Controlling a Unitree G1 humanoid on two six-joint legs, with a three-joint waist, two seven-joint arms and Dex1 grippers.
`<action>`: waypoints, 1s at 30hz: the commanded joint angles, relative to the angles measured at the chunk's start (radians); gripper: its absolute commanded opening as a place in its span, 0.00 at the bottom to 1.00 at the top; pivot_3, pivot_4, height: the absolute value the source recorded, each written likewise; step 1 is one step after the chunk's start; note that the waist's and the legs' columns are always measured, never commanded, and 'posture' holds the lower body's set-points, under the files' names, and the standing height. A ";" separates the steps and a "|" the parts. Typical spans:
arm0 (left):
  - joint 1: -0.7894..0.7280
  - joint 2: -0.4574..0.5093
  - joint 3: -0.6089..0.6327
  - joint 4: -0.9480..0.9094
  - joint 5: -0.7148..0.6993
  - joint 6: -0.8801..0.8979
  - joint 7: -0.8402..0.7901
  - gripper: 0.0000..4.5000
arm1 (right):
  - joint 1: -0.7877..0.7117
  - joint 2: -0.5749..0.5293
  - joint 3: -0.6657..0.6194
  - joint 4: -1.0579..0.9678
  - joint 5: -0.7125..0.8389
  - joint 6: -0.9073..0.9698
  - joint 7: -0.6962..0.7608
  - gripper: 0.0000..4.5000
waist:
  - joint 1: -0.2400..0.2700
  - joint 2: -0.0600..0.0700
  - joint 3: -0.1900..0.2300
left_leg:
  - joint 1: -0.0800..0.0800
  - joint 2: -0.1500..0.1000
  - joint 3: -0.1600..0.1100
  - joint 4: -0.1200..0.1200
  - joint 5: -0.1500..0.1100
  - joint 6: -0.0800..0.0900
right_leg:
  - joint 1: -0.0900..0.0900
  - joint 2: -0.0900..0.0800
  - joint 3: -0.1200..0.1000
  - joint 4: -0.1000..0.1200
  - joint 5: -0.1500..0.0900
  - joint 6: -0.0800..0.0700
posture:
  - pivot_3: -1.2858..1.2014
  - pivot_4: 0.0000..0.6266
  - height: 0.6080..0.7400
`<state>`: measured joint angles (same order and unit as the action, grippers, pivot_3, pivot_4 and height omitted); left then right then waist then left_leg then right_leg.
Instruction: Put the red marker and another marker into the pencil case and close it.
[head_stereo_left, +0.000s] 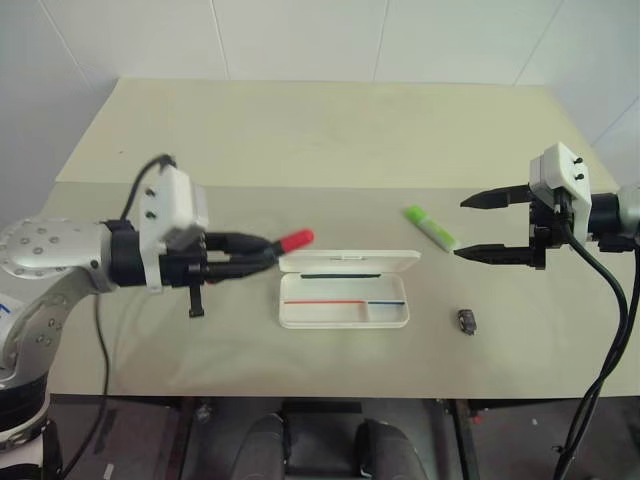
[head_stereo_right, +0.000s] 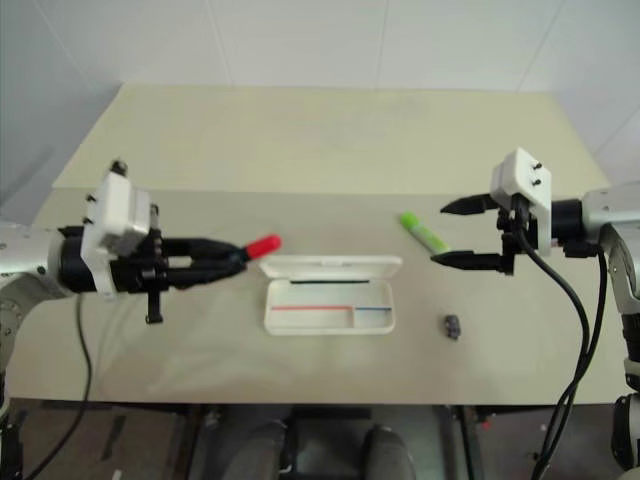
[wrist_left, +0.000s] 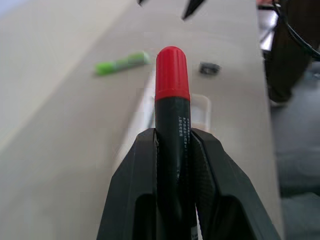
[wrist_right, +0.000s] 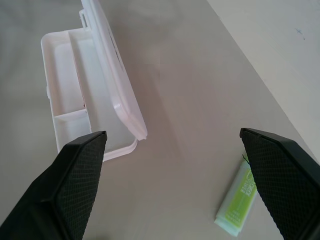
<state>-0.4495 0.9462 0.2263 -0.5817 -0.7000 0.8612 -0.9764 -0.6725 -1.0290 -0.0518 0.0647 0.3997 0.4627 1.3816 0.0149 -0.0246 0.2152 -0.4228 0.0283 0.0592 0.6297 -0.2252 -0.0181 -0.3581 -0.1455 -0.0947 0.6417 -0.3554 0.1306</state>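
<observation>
My left gripper (head_stereo_left: 262, 252) is shut on the red marker (head_stereo_left: 292, 240), a black barrel whose red cap (wrist_left: 172, 73) pokes out past the fingertips. It hovers above the table just left of the pencil case (head_stereo_left: 345, 313). That case is white and lies open, its lid (wrist_right: 115, 70) raised at the back and red and blue stripes inside. The other marker, a lime-green highlighter (head_stereo_left: 430, 227), rests on the table right of the case. Beyond it my right gripper (head_stereo_left: 482, 227) hangs open and holds nothing; its wrist view has the highlighter (wrist_right: 239, 205) partly behind the right finger.
A small dark grey lump (head_stereo_left: 467, 321) lies on the beige table (head_stereo_left: 320, 140) near its front edge, right of the case. White tiled walls stand behind the table.
</observation>
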 joint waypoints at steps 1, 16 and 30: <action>-0.001 0.021 -0.017 -0.021 0.013 -0.049 -0.008 0.13 | 0.011 -0.032 -0.050 -0.033 0.017 0.002 -0.007 1.00 | 0.000 0.000 0.000 | 0.000 0.000 0.001 0.000 0.000 0.000 | 0.000 0.000 0.001 0.000 0.000 0.000 | 0.52 0.24 1.00; -0.134 -0.113 -0.582 0.093 0.491 -0.281 0.086 0.13 | 0.035 -0.035 -0.066 -0.047 0.026 0.008 -0.028 1.00 | 0.010 0.000 0.000 | 0.000 0.000 0.006 0.001 -0.001 0.001 | -0.003 0.000 0.005 0.001 0.000 0.000 | 0.52 0.24 1.00; -0.164 -0.271 -0.713 0.119 0.700 -0.306 0.111 0.13 | 0.073 -0.045 -0.092 -0.090 0.044 0.034 -0.045 1.00 | 0.009 0.000 0.000 | 0.000 0.000 0.006 0.002 -0.002 0.002 | -0.003 0.000 0.006 0.002 0.000 0.000 | 0.52 0.24 1.00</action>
<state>-0.6146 0.6792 -0.4810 -0.4228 -0.0231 0.5558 -0.8665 -0.6014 -1.0473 -0.0948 0.0035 0.4225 0.4929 1.3417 0.0241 -0.0244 0.2151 -0.4228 0.0287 0.0650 0.6320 -0.2268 -0.0160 -0.3604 -0.1451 -0.0892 0.6432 -0.3553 0.1308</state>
